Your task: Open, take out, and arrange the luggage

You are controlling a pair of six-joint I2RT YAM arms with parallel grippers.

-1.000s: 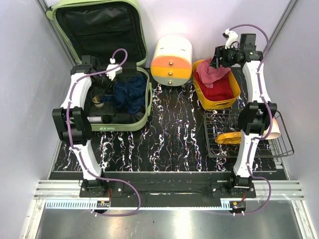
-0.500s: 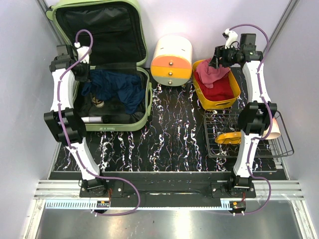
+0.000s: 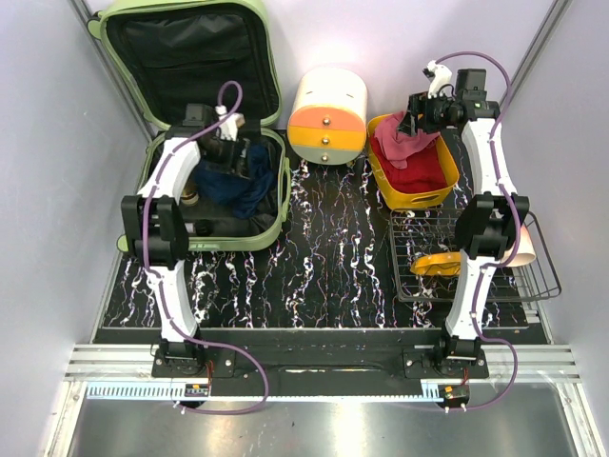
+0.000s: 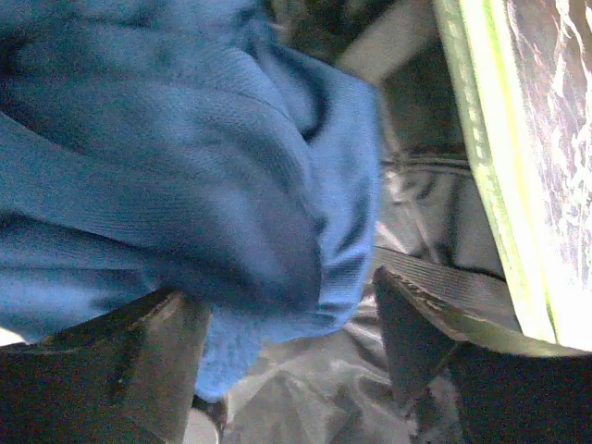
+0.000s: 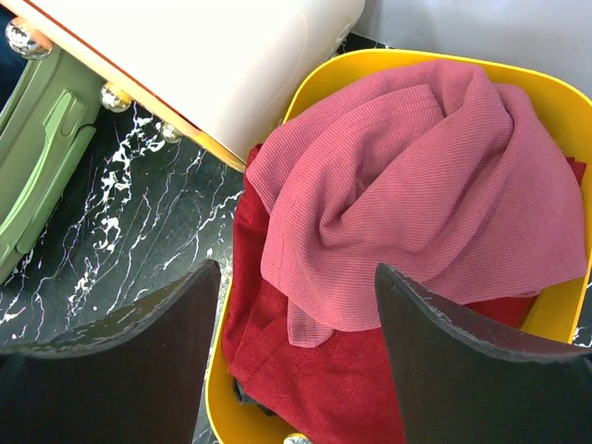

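Black marbled table [image 3: 333, 276], pale walls [image 3: 57, 143]; both jaws parted, left perhaps brushing blue cloth [image 4: 185, 166]

Mid table free, both ends crowded.
We see an open lane down the bare table [image 3: 324, 257] centre, btw the luggage [image 3: 283, 195] and wire rack [image 3: 409, 238]. Inside the luggage, a blue garment [image 3: 249, 181] crowds the left gripper [image 4: 287, 314]; the raised lid [image 3: 181, 48] walls off the back. The drawer box [image 3: 328, 114] sits just beside the yellow bin [image 3: 419, 198].
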